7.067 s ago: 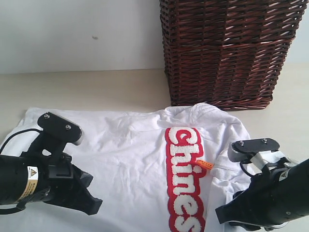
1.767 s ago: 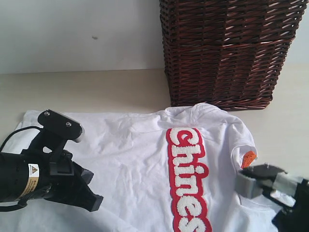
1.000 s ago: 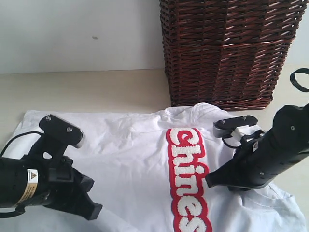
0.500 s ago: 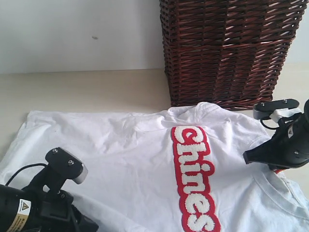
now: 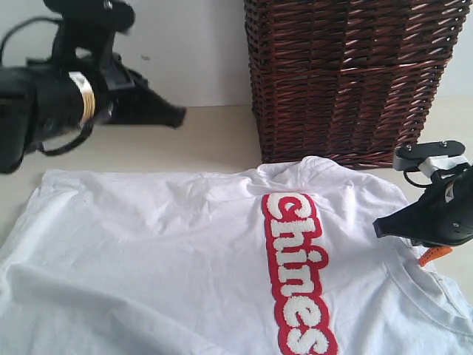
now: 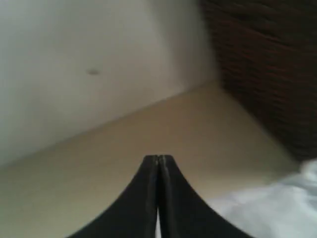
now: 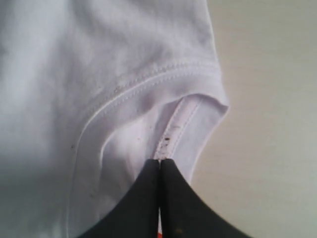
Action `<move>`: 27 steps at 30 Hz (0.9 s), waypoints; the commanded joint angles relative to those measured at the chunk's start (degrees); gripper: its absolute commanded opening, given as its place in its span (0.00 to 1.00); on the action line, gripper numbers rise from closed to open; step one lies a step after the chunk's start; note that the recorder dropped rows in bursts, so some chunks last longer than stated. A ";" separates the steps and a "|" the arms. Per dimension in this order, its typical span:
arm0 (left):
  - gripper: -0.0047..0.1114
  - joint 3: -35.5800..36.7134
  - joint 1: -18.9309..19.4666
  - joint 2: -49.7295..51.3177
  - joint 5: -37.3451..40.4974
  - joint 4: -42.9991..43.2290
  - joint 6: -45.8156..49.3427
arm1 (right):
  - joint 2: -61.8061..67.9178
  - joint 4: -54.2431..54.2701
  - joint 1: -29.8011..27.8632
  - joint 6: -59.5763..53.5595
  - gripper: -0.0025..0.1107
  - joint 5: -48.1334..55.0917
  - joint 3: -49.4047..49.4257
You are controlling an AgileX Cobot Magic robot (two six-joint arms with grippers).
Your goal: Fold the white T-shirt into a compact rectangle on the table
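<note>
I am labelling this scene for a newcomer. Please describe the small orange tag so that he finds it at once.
Find the dark brown wicker basket; the white T-shirt lies before it. By the shirt's collar, the orange tag shows just below the black right gripper. Nothing else there is orange.

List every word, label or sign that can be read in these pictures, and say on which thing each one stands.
"Chines": fuzzy white lettering outlined in red, on the white T-shirt; the picture's lower edge cuts it off after the "s".
Label band on the left arm: too blurred to read.
Orange tag on the shirt: no print can be made out.
</note>
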 commanded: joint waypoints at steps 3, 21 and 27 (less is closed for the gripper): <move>0.04 -20.73 12.38 8.54 32.29 -76.20 80.45 | -0.50 1.56 -0.24 -0.50 0.02 -1.44 -0.29; 0.04 14.76 -1.17 10.87 19.58 -101.10 97.19 | -0.50 3.53 -0.24 -2.96 0.02 -1.07 -0.29; 0.04 18.60 -1.17 10.87 21.12 -100.45 95.18 | -0.50 3.63 -0.24 -2.96 0.02 -1.08 -0.29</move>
